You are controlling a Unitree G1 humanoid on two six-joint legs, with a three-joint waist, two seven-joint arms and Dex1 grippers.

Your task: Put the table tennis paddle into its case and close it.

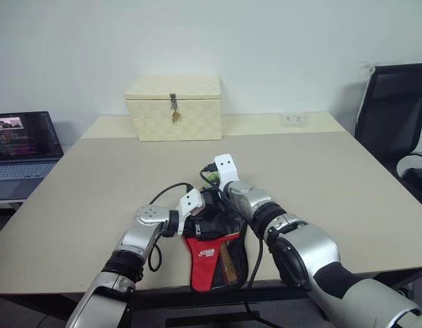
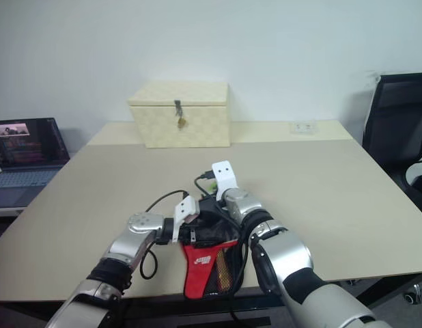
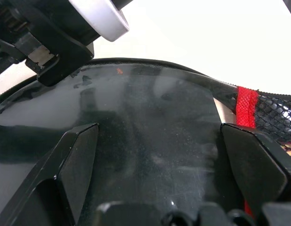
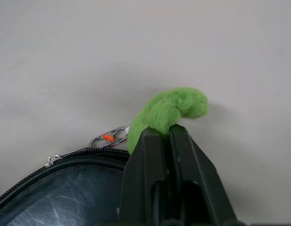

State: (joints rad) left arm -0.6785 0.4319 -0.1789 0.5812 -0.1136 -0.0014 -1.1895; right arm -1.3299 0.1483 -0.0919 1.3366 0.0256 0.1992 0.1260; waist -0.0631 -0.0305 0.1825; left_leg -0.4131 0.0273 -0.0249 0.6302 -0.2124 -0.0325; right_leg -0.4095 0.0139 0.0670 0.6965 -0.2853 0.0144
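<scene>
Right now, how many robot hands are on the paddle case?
2: the left hand straddles the case from its left side; the right hand pinches the green fuzzy zipper pull at its far end.

Both my arms reach in over the case point(image 1: 212, 254), wrists nearly meeting above its dark upper end. My left gripper point(image 3: 157, 155) comes in from the left side with its fingers point(image 3: 77, 160) spread wide, straddling the case's glossy black face. My right gripper point(image 4: 168, 134) points past the case's far rim, jaws pinched tight on the green fuzzy zip pull point(image 4: 171, 109).
</scene>
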